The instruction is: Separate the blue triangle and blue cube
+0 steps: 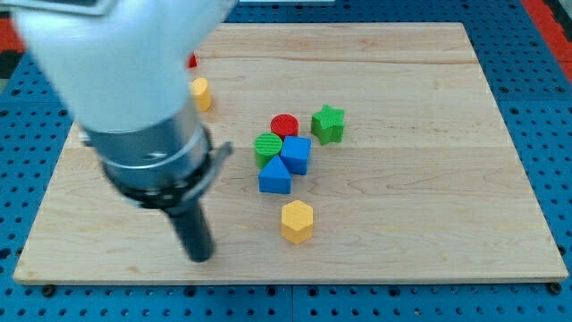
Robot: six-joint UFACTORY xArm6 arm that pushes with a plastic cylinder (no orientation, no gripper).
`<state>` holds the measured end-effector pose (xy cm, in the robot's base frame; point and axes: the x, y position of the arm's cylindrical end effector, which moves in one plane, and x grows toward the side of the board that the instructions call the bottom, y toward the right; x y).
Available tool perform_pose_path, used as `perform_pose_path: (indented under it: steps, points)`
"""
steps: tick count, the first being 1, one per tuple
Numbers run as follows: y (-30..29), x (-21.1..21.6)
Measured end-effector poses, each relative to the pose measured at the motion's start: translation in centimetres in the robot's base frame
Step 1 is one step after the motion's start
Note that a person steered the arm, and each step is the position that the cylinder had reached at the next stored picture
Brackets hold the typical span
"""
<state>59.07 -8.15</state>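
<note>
The blue triangle (pixel 274 176) lies near the board's middle, touching the blue cube (pixel 296 154) just up and to its right. A green cylinder (pixel 267 148) and a red cylinder (pixel 284 126) press against them from the view's top left. My tip (pixel 200 256) rests on the board well to the left of and below the blue triangle, apart from every block.
A green star (pixel 328 123) sits right of the red cylinder. A yellow hexagon (pixel 297 221) lies below the blue triangle. A yellow block (pixel 200 93) and a red block (pixel 191 61) show at the upper left, partly hidden by the arm. The wooden board (pixel 429 179) ends at blue pegboard.
</note>
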Motion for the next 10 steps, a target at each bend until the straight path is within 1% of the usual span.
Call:
perform_pose_path:
  steps: [1, 2, 3, 4, 5, 6, 8, 9, 10]
  points:
    - [3.8, 1.0]
    - [0.4, 1.1]
    - [-0.9, -2.9]
    - [-0.8, -7.0]
    - [0.9, -8.8]
    - [4.0, -8.9]
    - [4.2, -10.6]
    - [7.1, -11.5]
    - [8.2, -11.5]
